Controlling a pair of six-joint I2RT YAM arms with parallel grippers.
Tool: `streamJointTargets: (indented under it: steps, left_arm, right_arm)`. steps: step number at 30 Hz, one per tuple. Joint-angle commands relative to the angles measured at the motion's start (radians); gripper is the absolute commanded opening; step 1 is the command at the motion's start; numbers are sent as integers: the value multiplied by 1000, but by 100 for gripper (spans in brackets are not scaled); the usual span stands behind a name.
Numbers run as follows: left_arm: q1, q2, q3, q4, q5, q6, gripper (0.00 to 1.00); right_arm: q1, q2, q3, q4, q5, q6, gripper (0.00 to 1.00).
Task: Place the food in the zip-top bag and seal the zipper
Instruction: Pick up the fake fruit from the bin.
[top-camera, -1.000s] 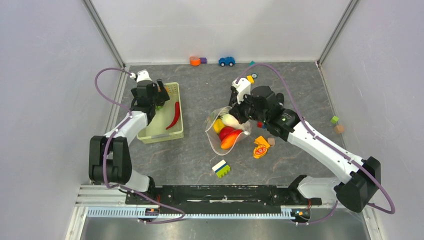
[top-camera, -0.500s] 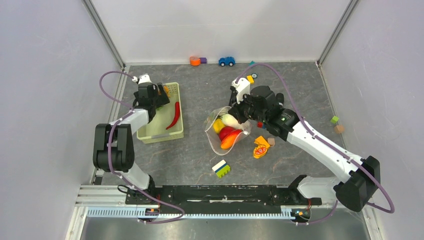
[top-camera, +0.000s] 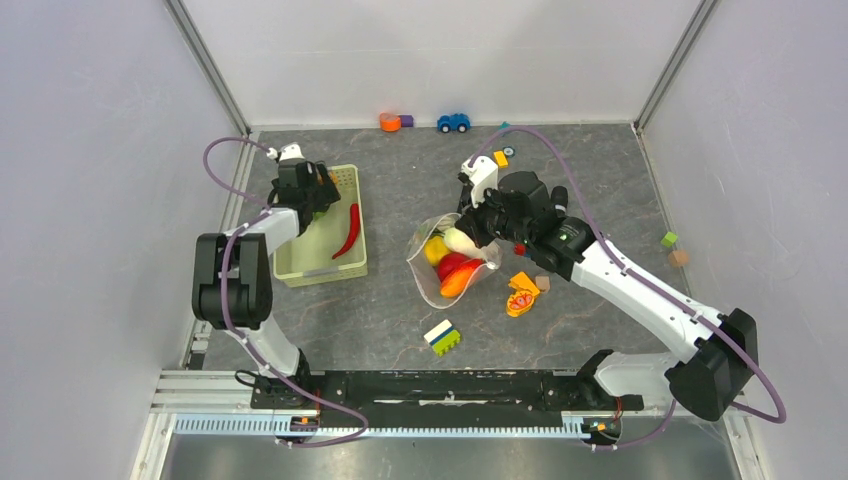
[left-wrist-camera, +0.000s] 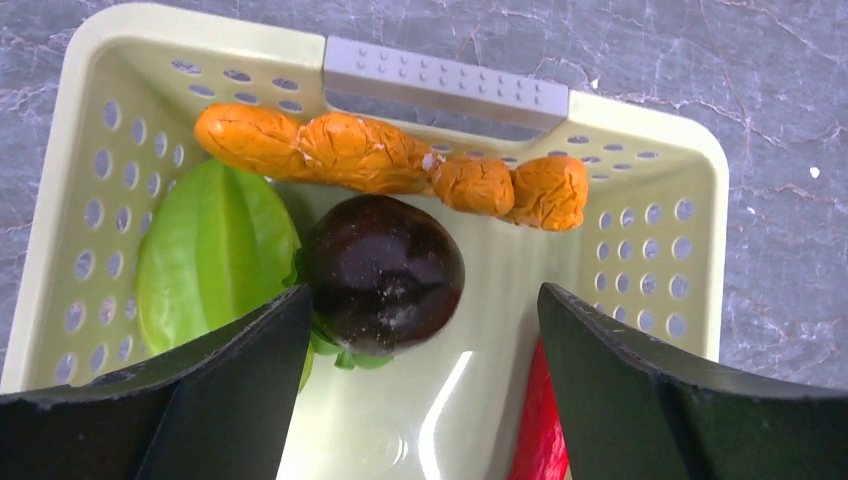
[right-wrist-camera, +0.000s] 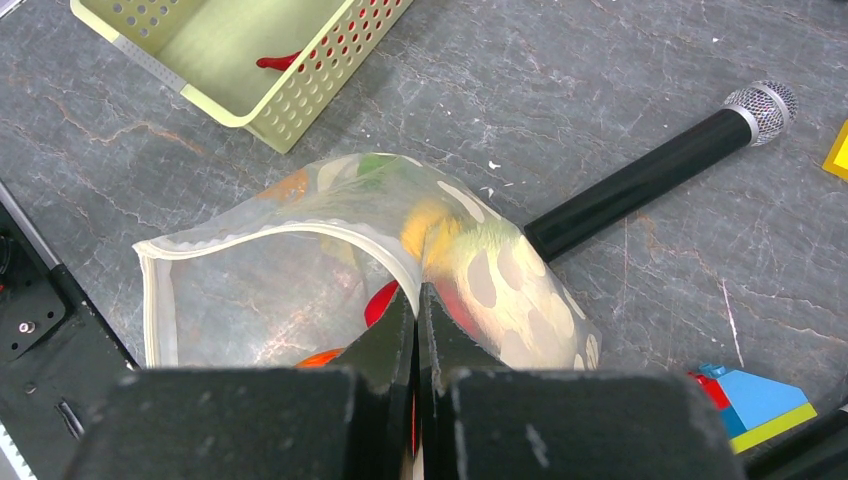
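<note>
My left gripper hangs open inside the pale green basket, nothing between its fingers. In the left wrist view a dark purple round piece lies just ahead of the left gripper, near its left finger. Beside it are a green ridged piece, an orange knobbly piece and a red chili. My right gripper is shut on the rim of the zip-top bag, holding its mouth open. The whitish zipper curves along that rim. Yellow, white, red and orange food shows inside the bag.
A black microphone lies behind the bag. An orange-and-red lumpy toy and a coloured block sit near the bag. A blue toy car stands by the back wall; small blocks lie at the right.
My left arm has lowered its gripper further into the basket. Its jaws have narrowed a little. The right gripper and the bag have stayed put.
</note>
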Motion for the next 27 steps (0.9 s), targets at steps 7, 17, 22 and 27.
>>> streamJointTargets:
  steps: [7, 17, 22, 27]
  left_arm:
    - [16, 105, 149, -106, 46, -86, 86]
    - [16, 133, 175, -179, 84, -83, 70]
    - [16, 123, 164, -174, 91, -79, 53]
    - [16, 85, 144, -169, 81, -69, 40]
  right_arm:
    - [4, 10, 27, 38, -8, 5, 0]
    - [3, 7, 29, 33, -6, 7, 0]
    - [4, 5, 28, 32, -8, 8, 0]
    - [4, 1, 26, 33, -7, 9, 0]
